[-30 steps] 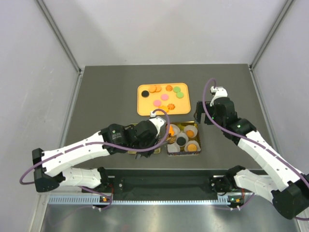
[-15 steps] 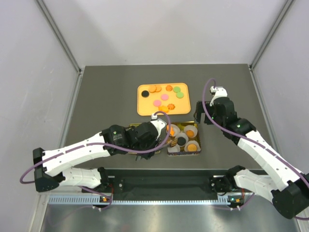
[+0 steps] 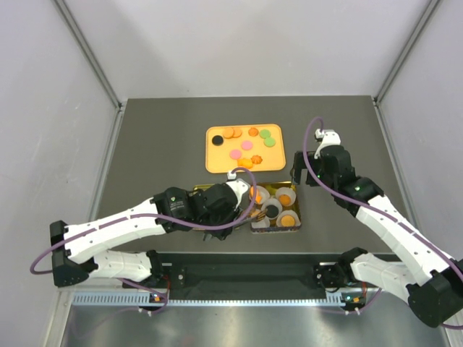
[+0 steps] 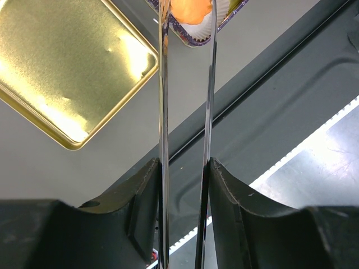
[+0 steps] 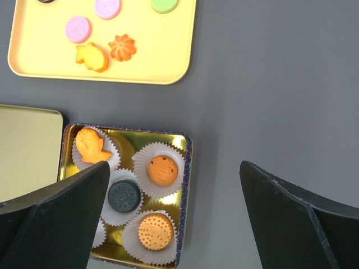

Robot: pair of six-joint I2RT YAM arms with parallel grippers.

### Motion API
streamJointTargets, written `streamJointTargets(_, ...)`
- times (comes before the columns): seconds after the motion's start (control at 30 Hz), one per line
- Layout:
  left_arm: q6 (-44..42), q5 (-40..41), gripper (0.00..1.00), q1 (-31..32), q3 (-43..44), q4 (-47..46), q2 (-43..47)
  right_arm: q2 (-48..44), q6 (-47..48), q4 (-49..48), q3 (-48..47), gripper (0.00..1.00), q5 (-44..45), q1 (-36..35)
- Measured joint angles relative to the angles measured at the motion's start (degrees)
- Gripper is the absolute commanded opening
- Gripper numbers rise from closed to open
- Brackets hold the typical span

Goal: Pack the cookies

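Note:
Loose cookies (image 3: pixel 246 144) in orange, pink, green and black lie on an orange tray (image 3: pixel 217 160). A gold tin (image 5: pixel 185 185) holds white paper cups with an orange fish-shaped cookie (image 5: pixel 90 144), a round orange one (image 5: pixel 162 170), a black one (image 5: pixel 124 195) and a dotted orange one (image 5: pixel 155 231). My left gripper (image 4: pixel 184 168) (image 3: pixel 244 199) is shut on metal tweezers (image 4: pixel 162 84). Their blades straddle an orange cookie (image 4: pixel 190 10) in a paper cup at the tin's left side. Whether the blades still pinch it I cannot tell. My right gripper (image 5: pixel 174 165) (image 3: pixel 300 173) hangs open and empty above the tin's right edge.
The tin's gold lid (image 4: pixel 67 73) (image 5: pixel 28 145) lies flat just left of the tin, partly under my left arm in the top view. The table's near edge and a black rail (image 4: pixel 269 112) run close in front of the tin.
My left wrist has crept slightly toward the tin's near-left corner and the tweezers' blades have spread a little. The right arm has not moved.

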State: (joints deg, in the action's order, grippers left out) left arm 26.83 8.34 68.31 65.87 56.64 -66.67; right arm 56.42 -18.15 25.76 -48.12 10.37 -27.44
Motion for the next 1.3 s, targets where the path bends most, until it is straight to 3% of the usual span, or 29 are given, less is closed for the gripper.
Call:
streamJointTargets(0.63, -0.81, 0.7, 0.45, 0.04, 0.15, -0.37, -1.01, 0.0, 0.02, 0.0, 0.0, 1.0, -0.02, 0.0)
streamJointTargets(0.9, -0.98, 7.74, 0.42, -1.42, 5.6, 0.72, -1.01, 0.0, 0.02, 0.0, 0.0, 1.0, -0.24, 0.0)
streamJointTargets(1.03, -1.33, 9.62, 0.41, -10.93, 8.24, -0.59, -1.18, 0.0, 0.02, 0.0, 0.0, 1.0, -0.83, 0.0)
streamJointTargets(1.3, -3.58, 7.26, 0.43, -42.47, 8.22, -9.7, -7.5, -0.83, 0.0, -0.07, 0.0, 1.0, -3.3, 0.0)
